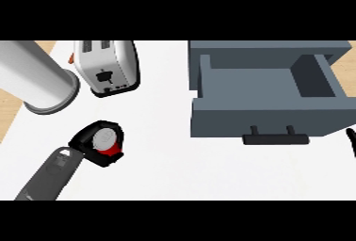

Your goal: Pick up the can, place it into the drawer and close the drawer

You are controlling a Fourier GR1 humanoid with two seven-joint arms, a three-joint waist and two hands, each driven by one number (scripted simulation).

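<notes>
**Clerk:** Left forearm, grey, entering from the lower edge; at its end the left hand (94, 143), black, fingers and thumb curled round the can (105, 140). Only the can's pale lid and a strip of red wall show between the fingers.

**Auditor:** And the can's location?

**Clerk:** Left half of the counter (173, 169), inside that hand, well apart from the drawer (268, 101). Whether it rests on the surface or is lifted cannot be told from straight above.

**Auditor:** Reason for the wrap-around hold?

**Clerk:** Judged: a round can is best enclosed from the sides for carrying, and the hand has closed on it that way.

**Auditor:** Drawer entry?

**Clerk:** Grey, pulled out of its cabinet (268, 49), open side up, dark handle (274, 138) facing the robot. Judged: it stands open to receive the can from above.

**Auditor:** Right hand?

**Clerk:** Right hand (351, 141), a black sliver at the right edge beside the drawer front; whether spread or curled cannot be told.

**Auditor:** Other stock?

**Clerk:** Toaster (106, 66), rear left; a pale cylinder (35, 77) standing upright beside it.
</notes>
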